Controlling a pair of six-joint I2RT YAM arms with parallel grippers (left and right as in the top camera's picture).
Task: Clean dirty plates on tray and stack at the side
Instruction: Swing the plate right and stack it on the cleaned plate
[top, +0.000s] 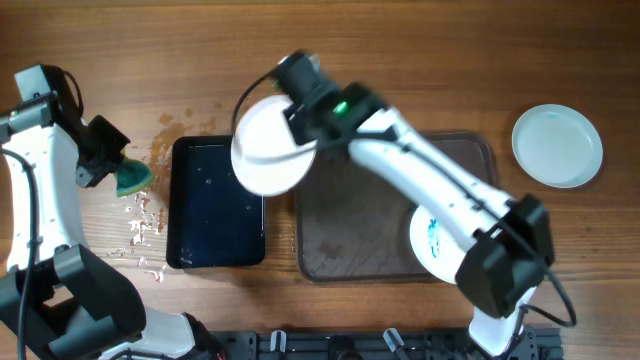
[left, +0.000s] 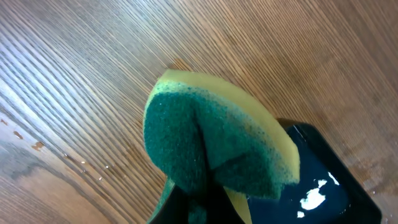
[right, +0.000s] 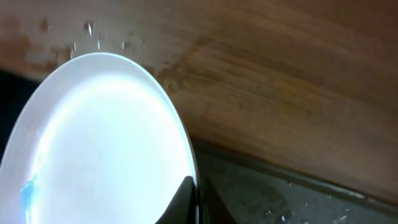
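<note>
Overhead, the bench (top: 400, 60) carries the tray (top: 350, 230) right of centre, with a smaller black tray (top: 215, 210) just to its left. A smeared plate (top: 428, 240) lies on the tray, partly under the right arm. A clean plate (top: 557, 146) sits on the bench well to the right. The right end effector (top: 297, 118) pinches the rim of the held plate (top: 265, 150) – over the black tray's upper right corner, a faint blue mark near its edge. The left end effector (top: 108, 168) pinches a sponge (top: 132, 180) – green and yellow – left of the black tray.
</note>
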